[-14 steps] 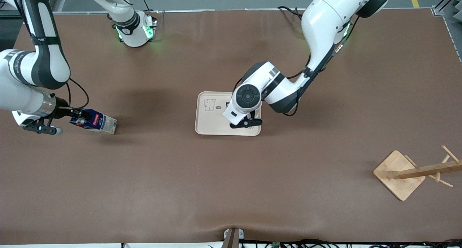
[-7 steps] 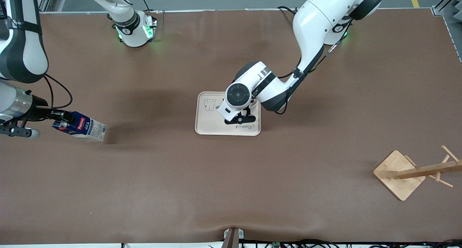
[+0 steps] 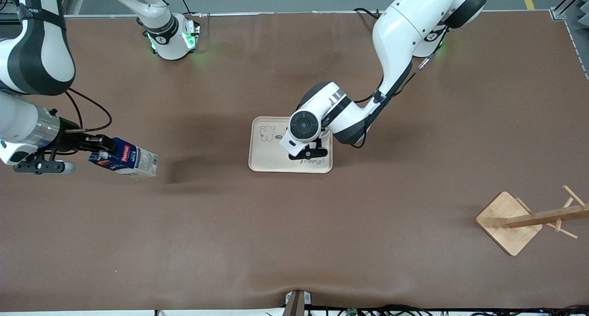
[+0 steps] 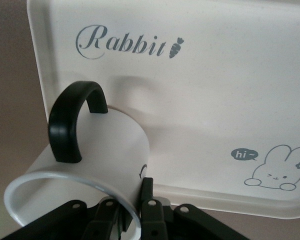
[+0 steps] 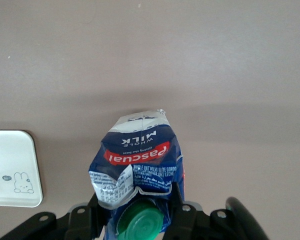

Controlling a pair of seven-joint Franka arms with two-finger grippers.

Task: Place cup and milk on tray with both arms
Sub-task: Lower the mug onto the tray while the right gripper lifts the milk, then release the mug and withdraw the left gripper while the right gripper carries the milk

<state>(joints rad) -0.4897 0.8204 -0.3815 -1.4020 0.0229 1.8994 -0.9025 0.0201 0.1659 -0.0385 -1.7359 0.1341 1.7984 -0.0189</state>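
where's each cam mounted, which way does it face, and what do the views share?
Front: high across the table, facing both bases; arms in part, rack.
Left wrist: on the left arm, looking past the left gripper, jaws shut on the cup rim, at the tray.
Right wrist: on the right arm, looking past the right gripper, jaws shut on the milk, at the table.
Shared: all three show the tray.

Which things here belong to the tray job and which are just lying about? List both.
Job: cup in the left hand on the tray; milk in the right hand.
Lying about: wooden rack at the left arm's end.
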